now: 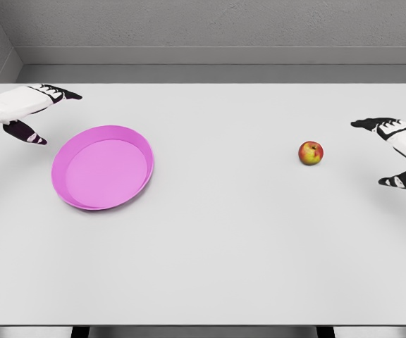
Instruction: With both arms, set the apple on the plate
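Head view gave us the whole white table (210, 267) from above, with 2 hands coming in at its far sides. The apple (311, 153), red and yellow, sat on the bare tabletop in the right half, well apart from the plate (70, 148). The plate was pink and round with a raised rim, lying flat in the left half with nothing in it.

We saw the right hand (395, 153) at the right edge, near the apple but not touching it. Its fingers (368, 124) were stretched out toward the left and the thumb was spread well below them, so the hand was wide and held nothing.

We saw the left hand (28, 111) at the left edge, just beside the plate's upper left rim, with a gap between them as far as we could tell. Its dark fingertips (68, 94) pointed right and its thumb hung apart below, so it too was wide and held nothing.

Behind the table we saw a grey wall (210, 24).
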